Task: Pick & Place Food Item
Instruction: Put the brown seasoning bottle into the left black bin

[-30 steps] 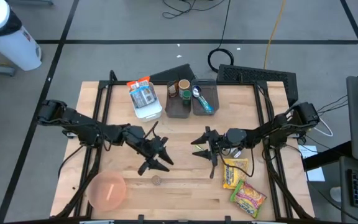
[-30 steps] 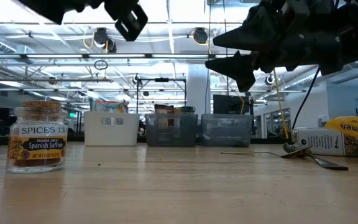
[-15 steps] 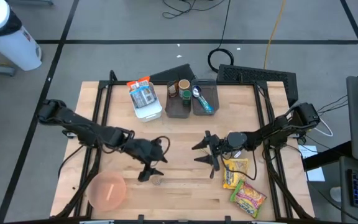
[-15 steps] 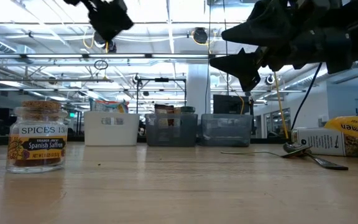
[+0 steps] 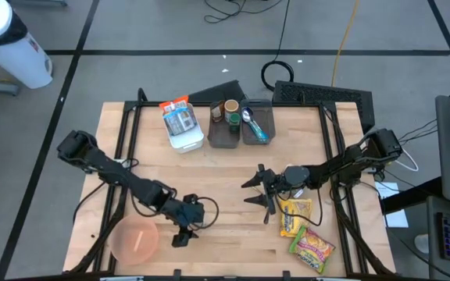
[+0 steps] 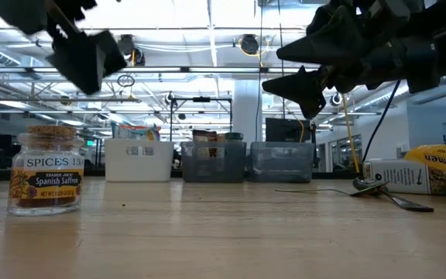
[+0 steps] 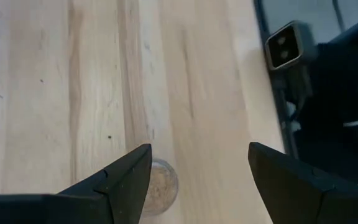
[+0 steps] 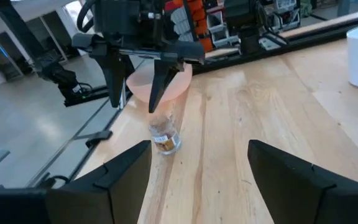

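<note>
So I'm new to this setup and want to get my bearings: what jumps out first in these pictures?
The left gripper, jaws open, hangs right above a small cork-topped saffron jar near the table's front edge, beside a pink bowl. The right gripper waits open at mid-table, next to a yellow ramen packet and a pink-and-green packet. Bins line the back edge.
</note>
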`<state>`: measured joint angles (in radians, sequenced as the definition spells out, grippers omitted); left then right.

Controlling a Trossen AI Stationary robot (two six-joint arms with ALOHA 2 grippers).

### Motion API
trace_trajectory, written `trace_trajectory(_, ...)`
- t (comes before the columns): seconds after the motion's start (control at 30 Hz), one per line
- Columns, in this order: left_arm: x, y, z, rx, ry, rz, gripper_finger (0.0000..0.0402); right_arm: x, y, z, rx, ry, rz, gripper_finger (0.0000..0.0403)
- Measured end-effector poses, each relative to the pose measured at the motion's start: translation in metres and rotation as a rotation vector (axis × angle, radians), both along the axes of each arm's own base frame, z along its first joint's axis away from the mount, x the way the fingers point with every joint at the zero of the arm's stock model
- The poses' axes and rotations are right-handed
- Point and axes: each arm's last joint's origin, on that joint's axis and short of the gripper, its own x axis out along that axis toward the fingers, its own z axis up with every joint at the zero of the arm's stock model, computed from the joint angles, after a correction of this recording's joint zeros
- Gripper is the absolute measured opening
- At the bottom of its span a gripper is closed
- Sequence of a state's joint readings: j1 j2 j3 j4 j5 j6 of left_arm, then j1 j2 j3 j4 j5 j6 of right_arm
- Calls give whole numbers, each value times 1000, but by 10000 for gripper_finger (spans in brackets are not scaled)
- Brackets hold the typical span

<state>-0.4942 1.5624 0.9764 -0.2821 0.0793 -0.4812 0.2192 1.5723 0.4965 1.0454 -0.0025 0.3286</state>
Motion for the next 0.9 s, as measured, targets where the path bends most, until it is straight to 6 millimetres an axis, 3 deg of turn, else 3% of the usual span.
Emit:
trace_trajectory(0.1, 2, -1, -7, 1, 28, -7, 274, 0, 0, 0, -1, 4, 0, 262)
trace_trajectory(0.9, 2, 7, -8, 28, 51, 12, 273, 0, 0, -3, -11, 30, -1, 261)
